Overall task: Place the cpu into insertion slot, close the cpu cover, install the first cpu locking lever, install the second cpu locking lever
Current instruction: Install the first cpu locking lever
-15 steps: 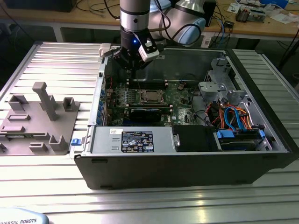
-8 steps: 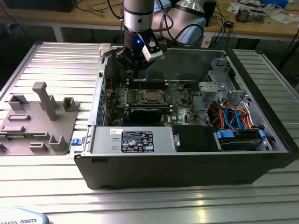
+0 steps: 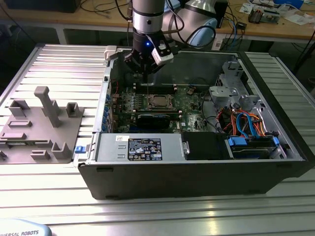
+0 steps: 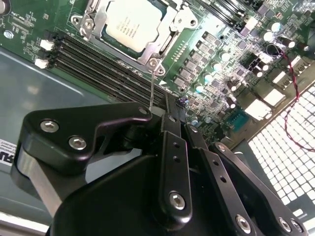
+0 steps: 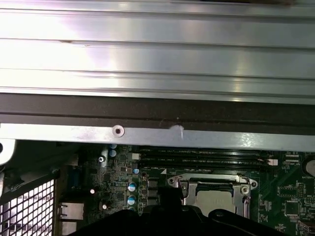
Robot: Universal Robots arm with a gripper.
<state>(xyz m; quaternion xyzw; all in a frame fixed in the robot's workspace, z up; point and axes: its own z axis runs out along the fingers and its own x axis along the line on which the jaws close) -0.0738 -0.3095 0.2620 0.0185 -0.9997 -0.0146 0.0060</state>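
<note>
- In the exterior view, the gripper [image 3: 145, 69] hangs inside the open computer case [image 3: 197, 172], above the green motherboard [image 3: 189, 105] and just behind the socket area. The case lies on its side on a ribbed aluminium tabletop [image 3: 44, 64], with a grey fixture block [image 3: 42, 125] right beside it on the exterior view's left.
- In the same view, the cpu [image 3: 158, 102] sits in the insertion slot [image 3: 146, 102] with its silver top showing.
- In the second wrist view, the cpu [image 4: 132, 24] lies flat in the socket, and the cpu cover [image 4: 170, 27] is down around it as a metal frame. A thin wire locking lever [image 4: 152, 88] stands up from the frame's corner toward the black jaws. Whether the jaws are clamped on it or released cannot be told.
- In the first wrist view, the cpu [image 5: 215, 199] shows inside the cover frame [image 5: 212, 180], beside black memory slots [image 5: 202, 160] and below the case wall [image 5: 157, 108].
</note>
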